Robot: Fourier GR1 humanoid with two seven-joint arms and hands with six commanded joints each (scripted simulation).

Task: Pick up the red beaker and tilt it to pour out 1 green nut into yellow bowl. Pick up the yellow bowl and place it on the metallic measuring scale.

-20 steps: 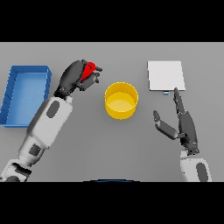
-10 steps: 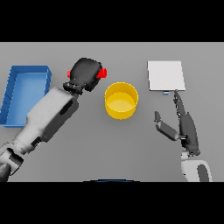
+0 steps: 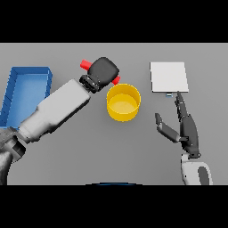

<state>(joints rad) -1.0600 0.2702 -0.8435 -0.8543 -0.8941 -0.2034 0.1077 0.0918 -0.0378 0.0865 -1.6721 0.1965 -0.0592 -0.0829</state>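
Your left hand [image 3: 103, 71] is wrapping its fingers round the red beaker [image 3: 84, 65], and you are holding it tipped on its side, with one red end poking out up and to the left and the other red end sitting just at the back left rim of the yellow bowl [image 3: 123, 102]. The bowl is sitting on the grey table [image 3: 89, 156], between the blue tray [image 3: 26, 91] on the left and the flat silver scale [image 3: 168, 76] on the right. Your right hand [image 3: 185, 127] is waiting near the scale with its fingers straight and spread apart, holding nothing.
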